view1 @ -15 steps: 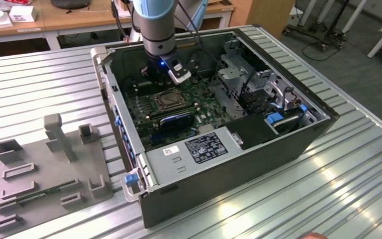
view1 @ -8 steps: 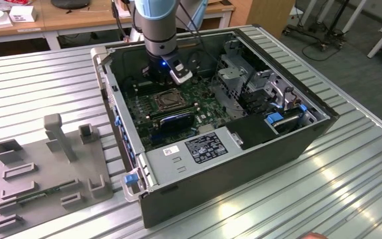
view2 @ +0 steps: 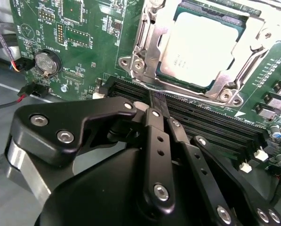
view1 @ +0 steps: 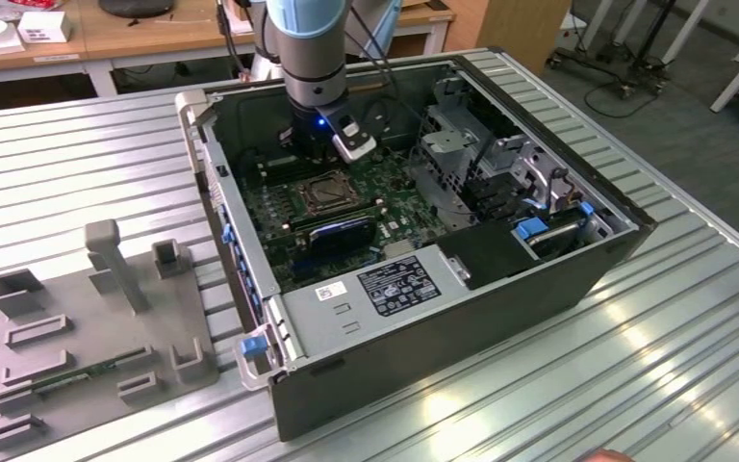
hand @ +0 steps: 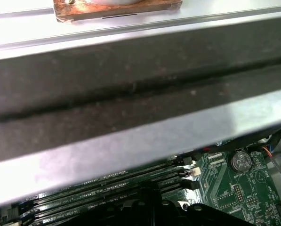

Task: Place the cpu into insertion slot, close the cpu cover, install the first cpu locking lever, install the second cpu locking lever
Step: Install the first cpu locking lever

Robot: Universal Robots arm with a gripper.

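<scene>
On the exterior view's left a grey fixture tray (view1: 88,337) with upright blocks lies on the slatted metal counter (view1: 74,164), just beside the open computer case (view1: 472,318). Inside the case lies the green circuit board (view1: 280,207). In the second wrist view a round coin battery (view2: 47,61) sits on that board, and further across is the insertion slot (view2: 145,47), its silvery metal rim standing amid the green. The cpu (view2: 204,49) lies flat in the slot, a pale tan-silver square face with faint print. The cpu cover (view2: 248,52) is down over it, a thin silvery frame whose square window leaves the chip's face showing. Long black memory slots (view2: 211,120) run beside the socket.

My hand (view2: 155,100) hangs just beside the socket's near edge, over those black slots; my fingers (view2: 158,136) are pressed together, nothing between them. In the exterior view my arm (view1: 312,58) comes down into the case, with the socket (view1: 323,192) just beside my hand.
</scene>
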